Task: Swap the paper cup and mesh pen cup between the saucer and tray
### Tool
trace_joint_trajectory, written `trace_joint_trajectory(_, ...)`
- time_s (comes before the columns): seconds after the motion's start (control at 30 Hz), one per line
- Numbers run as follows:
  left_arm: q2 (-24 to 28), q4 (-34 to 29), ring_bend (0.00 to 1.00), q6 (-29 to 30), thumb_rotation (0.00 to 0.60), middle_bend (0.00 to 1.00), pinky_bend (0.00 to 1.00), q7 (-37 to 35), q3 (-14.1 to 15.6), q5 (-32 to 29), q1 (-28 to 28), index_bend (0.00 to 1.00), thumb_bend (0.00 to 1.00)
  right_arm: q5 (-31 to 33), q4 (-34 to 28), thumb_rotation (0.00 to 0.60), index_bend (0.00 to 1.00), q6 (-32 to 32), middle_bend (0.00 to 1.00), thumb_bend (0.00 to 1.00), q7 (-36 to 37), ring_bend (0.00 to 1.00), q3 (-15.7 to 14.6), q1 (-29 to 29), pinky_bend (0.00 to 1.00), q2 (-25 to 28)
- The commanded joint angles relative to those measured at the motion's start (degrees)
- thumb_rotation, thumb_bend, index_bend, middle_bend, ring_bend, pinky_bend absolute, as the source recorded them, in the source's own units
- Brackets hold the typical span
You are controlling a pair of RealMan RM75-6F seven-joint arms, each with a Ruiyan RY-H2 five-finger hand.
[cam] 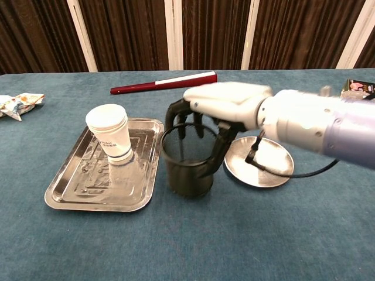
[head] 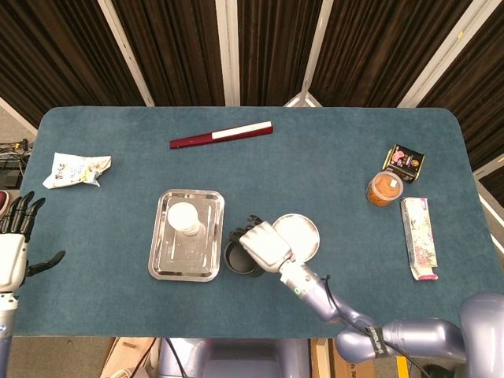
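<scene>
Carrying the mesh pen cup [cam: 188,165] calls for a level, steady grip. The left hand [head: 17,252] is held open at the table's edge. The paper cup [cam: 111,139] is seen upright on the tray [cam: 70,190]. The pen cup, apparently empty, is gripped from above by the right hand [cam: 225,105], between tray and bare saucer [cam: 269,170].

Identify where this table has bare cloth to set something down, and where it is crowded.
Free: the cloth between the folded fan and the jar, and the near strip.

Crowded: the middle, where tray with paper cup, mesh pen cup gripped by the right hand, and saucer cluster.
</scene>
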Motion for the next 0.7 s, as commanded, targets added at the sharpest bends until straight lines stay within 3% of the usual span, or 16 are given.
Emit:
trace_joint_trajectory(0.03, -0.06, -0.03, 0.0, 0.01, 0.6, 0.0, 0.16, 0.2, -0.09, 0.1, 0.09, 0.11, 0.09, 1.8, -2.72, 0.6, 0.42, 0.54, 0.45, 0.0, 1.61, 0.48, 0.92, -1.39, 0.2, 5.45)
trace_joint_trajectory(0.13, -0.26, -0.08, 0.0, 0.22, 0.6, 0.0, 0.16, 0.81, -0.25, 0.26, 0.27, 0.11, 0.09, 3.61, -3.68, 0.6, 0.42, -0.47, 0.45, 0.0, 3.57, 0.48, 1.35, -2.4, 0.2, 11.06)
trace_joint_trajectory(0.33, -0.85, -0.4, 0.0, 0.57, 0.6, 0.0, 0.16, 2.56, -0.36, 0.62, 0.55, 0.11, 0.09, 3.89, -2.48, 0.6, 0.42, -3.02, 0.45, 0.0, 8.85, 0.48, 0.35, -4.49, 0.18, 17.29)
trace_joint_trajectory(0.7, -2.15, -0.32, 0.0, 1.39, 0.6, 0.0, 0.16, 4.85, -0.77, 1.32, 0.96, 0.11, 0.09, -2.42, 3.74, 0.6, 0.42, -6.32, 0.45, 0.0, 19.1, 0.45, -1.59, -6.29, 0.15, 16.96)
